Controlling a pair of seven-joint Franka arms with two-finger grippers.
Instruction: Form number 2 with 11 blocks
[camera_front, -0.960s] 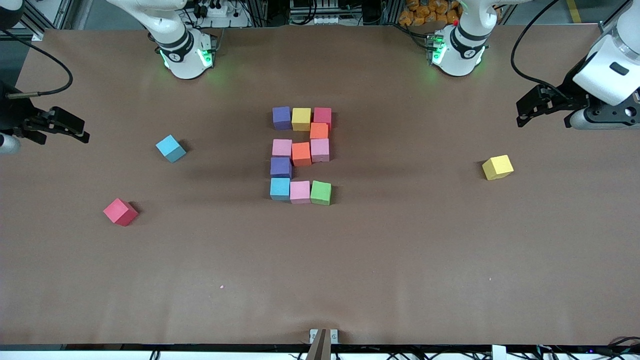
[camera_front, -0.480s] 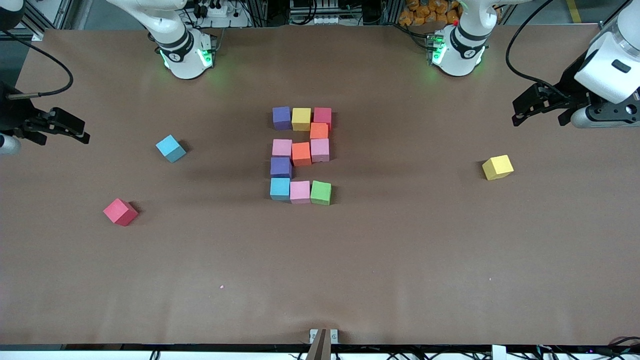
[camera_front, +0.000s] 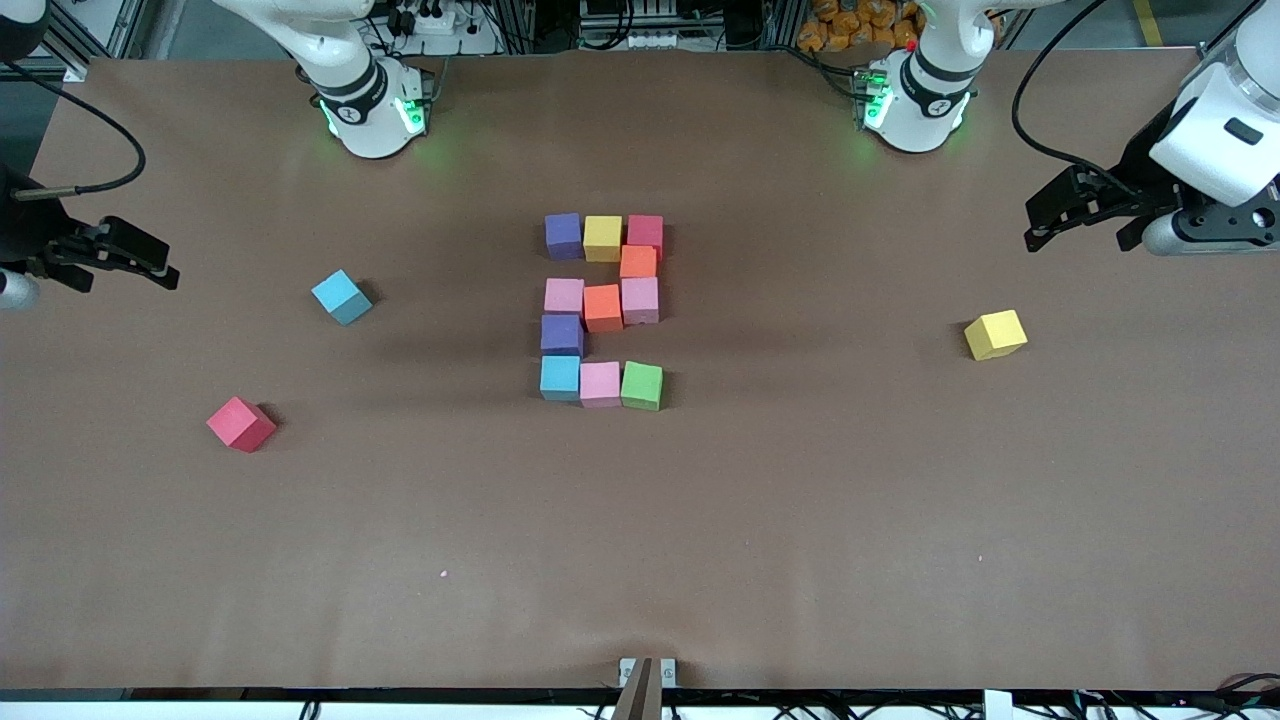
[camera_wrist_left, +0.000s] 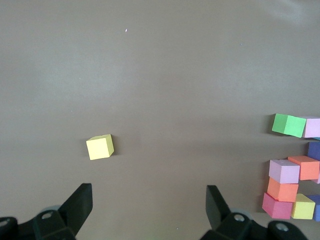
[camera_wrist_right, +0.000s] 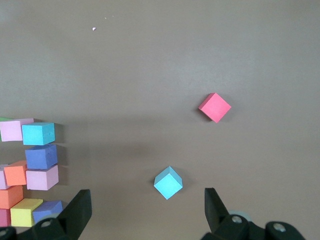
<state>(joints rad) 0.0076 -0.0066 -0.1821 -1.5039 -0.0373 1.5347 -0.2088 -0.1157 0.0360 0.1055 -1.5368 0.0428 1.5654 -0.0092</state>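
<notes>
Brown paper covers the table (camera_front: 760, 520), on which the number 2 (camera_front: 602, 310) is seen assembled at the centre from eleven blocks. Its row nearest the robot bases is formed by a purple, a yellow and a red cube; an orange cube (camera_front: 638, 261) links that row down to a middle row of pink, orange and pink; a purple cube (camera_front: 561, 334) links that to a row of light blue, pink and green, nearest the front camera. The cubes are set touching so that the strokes read as one figure, though the middle orange cube (camera_front: 602, 307) sits slightly out of line. The digit is judged complete.

Three spare cubes are left well apart from it: a blue cube (camera_front: 341, 296) and a red cube (camera_front: 240, 423) toward the right arm's end, a yellow cube (camera_front: 995, 334) toward the left arm's end.

Both arms are drawn back to the table's ends, presumably to leave the figure unobstructed. The left pincer (camera_front: 1047, 228) is held wide and empty, as is the right pincer (camera_front: 155, 268). The right arm is largely cut off by the frame edge, and in each wrist view only part of the digit is shown.
</notes>
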